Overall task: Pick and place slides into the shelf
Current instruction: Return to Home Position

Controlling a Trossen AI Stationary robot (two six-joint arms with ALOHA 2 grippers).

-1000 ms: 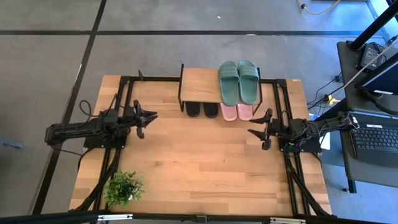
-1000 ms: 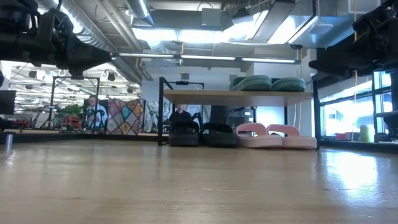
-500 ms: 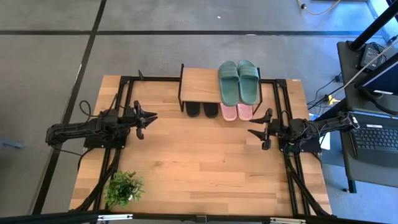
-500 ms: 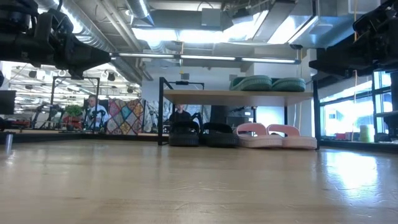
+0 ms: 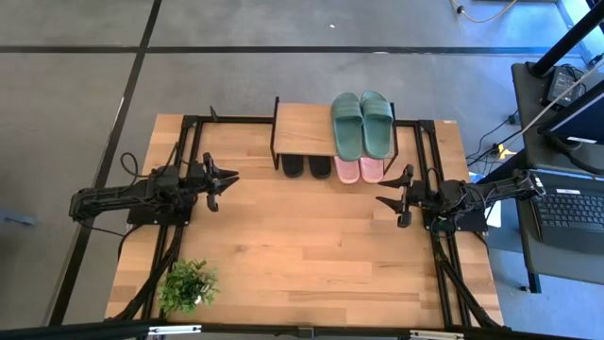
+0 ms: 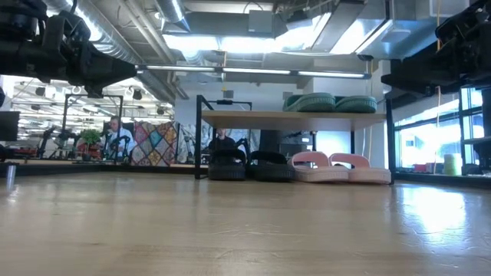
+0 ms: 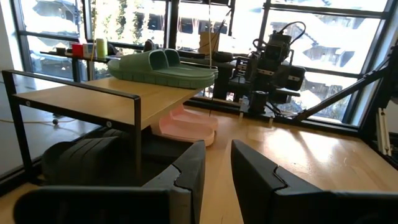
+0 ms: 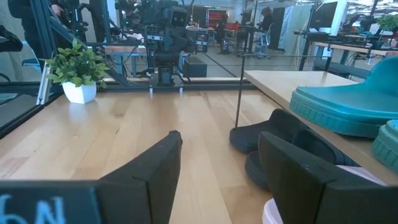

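The shelf (image 5: 302,127) stands at the table's far edge, in the middle. The dark green slides (image 5: 362,123) lie side by side on the right half of its top board. Under the board, the black slides (image 5: 307,166) rest on their soles on the left and the pink slides (image 5: 360,170) on the right. My left gripper (image 5: 223,186) hovers by the table's left edge, level, open by a narrow gap, with nothing between its fingers (image 7: 193,171). My right gripper (image 5: 392,198) hovers by the right edge, level, half open and empty.
A small potted plant (image 5: 189,283) stands at the table's near left corner. A desk with a laptop (image 5: 571,208) is beyond the right edge. Bare wooden tabletop (image 5: 302,246) stretches between the two arms and in front of the shelf.
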